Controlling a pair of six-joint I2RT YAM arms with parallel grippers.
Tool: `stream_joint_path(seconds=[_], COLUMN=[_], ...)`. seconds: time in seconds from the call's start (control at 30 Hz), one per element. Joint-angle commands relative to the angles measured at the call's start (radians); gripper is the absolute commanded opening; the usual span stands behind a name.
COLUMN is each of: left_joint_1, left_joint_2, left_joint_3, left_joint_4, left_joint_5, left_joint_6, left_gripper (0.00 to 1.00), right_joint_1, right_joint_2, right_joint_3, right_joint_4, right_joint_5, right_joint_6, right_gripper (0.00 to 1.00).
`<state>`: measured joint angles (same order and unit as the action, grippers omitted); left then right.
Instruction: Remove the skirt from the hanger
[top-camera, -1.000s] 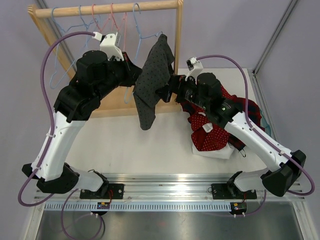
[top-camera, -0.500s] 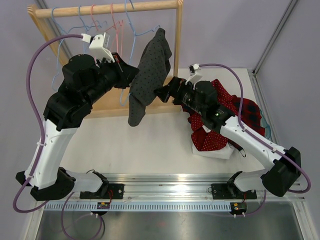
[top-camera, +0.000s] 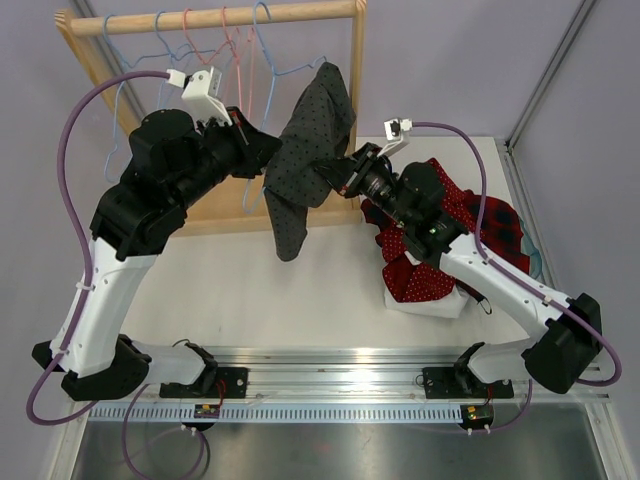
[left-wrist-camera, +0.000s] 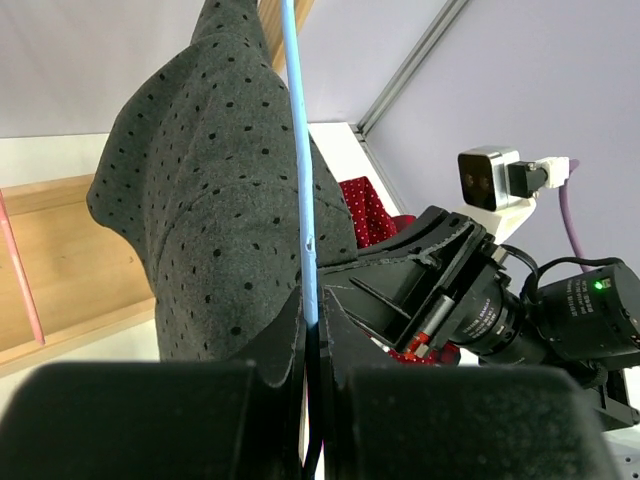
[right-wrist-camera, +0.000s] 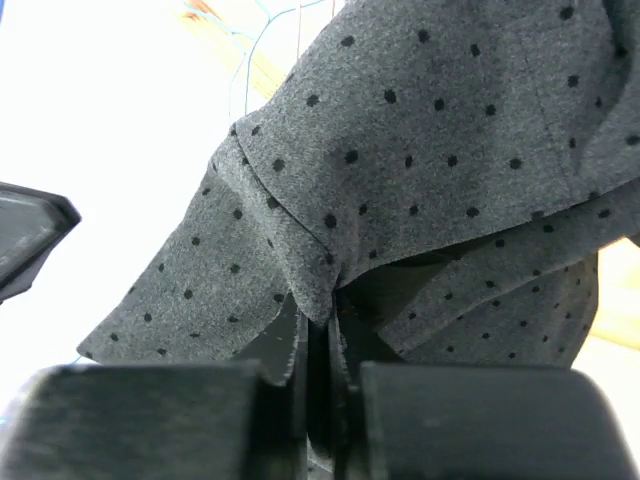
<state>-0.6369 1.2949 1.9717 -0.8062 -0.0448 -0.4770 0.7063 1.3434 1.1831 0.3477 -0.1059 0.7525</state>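
Note:
The skirt (top-camera: 305, 150), grey with black dots, hangs from a light blue wire hanger (top-camera: 290, 72) at the right end of the wooden rail. My left gripper (top-camera: 262, 158) is on the skirt's left side, shut on the blue hanger wire (left-wrist-camera: 300, 150) beside the skirt (left-wrist-camera: 210, 200); its tips meet around the wire at the left gripper (left-wrist-camera: 313, 310). From the right, my right gripper (top-camera: 335, 175) reaches into the cloth. In the right wrist view a fold of the skirt (right-wrist-camera: 430, 150) is pinched in the shut right gripper (right-wrist-camera: 320, 330).
A wooden rack (top-camera: 357, 90) stands at the back with several empty wire hangers (top-camera: 190, 45) on its rail. A pile of red dotted garments (top-camera: 440, 240) lies on the table to the right, under my right arm.
My right gripper was open beside the skirt and has now shut on a fold of it. The left gripper barely moved with the hanger, and the skirt swung a little.

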Motion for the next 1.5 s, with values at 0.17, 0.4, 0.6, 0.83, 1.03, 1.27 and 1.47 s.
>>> stream_joint_path(seconds=[0.17, 0.4, 0.6, 0.83, 1.03, 1.27, 1.47], left_joint_1=[-0.004, -0.004, -0.003, -0.004, -0.003, -0.004, -0.004], left_joint_2=[-0.059, -0.095, -0.137, -0.167, -0.164, -0.187, -0.192], left_joint_3=[-0.020, 0.033, -0.031, -0.117, -0.111, -0.117, -0.134], left_joint_4=[0.133, 0.010, 0.005, 0.039, 0.018, -0.025, -0.021], left_joint_5=[-0.072, -0.259, -0.305, -0.290, -0.317, -0.380, -0.363], left_joint_6=[0.046, 0.173, 0.190, 0.160, 0.164, 0.184, 0.178], left_gripper=[0.00, 0.00, 0.00, 0.00, 0.00, 0.00, 0.00], right_joint_1=[0.009, 0.007, 0.005, 0.005, 0.005, 0.005, 0.005], right_joint_2=[-0.186, -0.528, -0.740, -0.652, -0.610, -0.592, -0.554], right_joint_3=[-0.065, -0.241, -0.212, 0.012, 0.089, 0.102, 0.122], right_joint_4=[-0.030, -0.427, -0.664, -0.662, -0.455, -0.150, -0.190], right_joint_5=[0.070, 0.513, 0.854, 1.098, 1.299, 1.362, 1.313], right_joint_6=[-0.070, -0.215, -0.287, -0.495, -0.692, -0.981, -0.990], right_gripper=[0.00, 0.00, 0.00, 0.00, 0.00, 0.00, 0.00])
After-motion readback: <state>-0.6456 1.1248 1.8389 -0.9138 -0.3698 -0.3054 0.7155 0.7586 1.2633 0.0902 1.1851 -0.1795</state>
